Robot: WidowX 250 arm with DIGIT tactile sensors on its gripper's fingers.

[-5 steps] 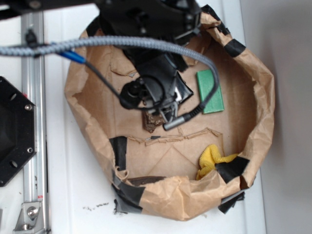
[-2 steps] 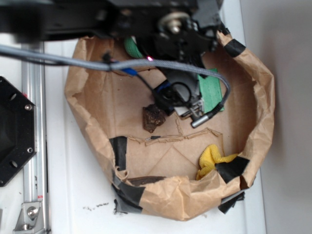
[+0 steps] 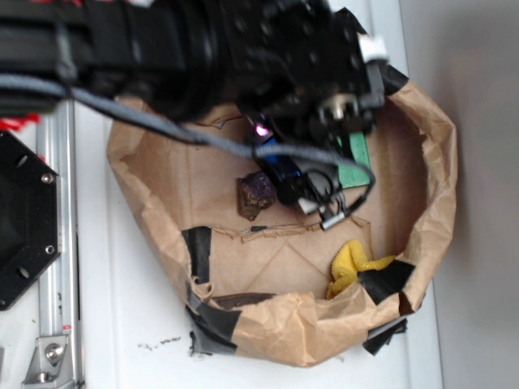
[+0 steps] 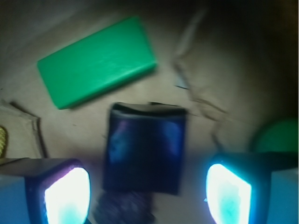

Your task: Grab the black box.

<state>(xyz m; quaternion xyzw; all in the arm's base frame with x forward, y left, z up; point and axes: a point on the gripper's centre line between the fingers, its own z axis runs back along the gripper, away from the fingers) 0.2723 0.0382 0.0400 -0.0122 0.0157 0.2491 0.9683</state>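
Box lies on the brown paper between the fingers, just ahead of them | green block beyond it | long axis runs roughly fore-aft, straight between the pads | jaws open, not touching | judged: descend, then close.

Our black arm, cable-draped, with glowing finger pads.

Across the top of the exterior view we see the arm as a bulky matte-black housing, with a grey braided cable running from the left edge towards its centre, a thinner black cable looping at the lower right and ending in a small silver plug, a small pink light, a blue part beneath it, and a white tab at the upper right. In the wrist view, our gripper shows two dark-edged fingers whose inner faces glow bright white-cyan.
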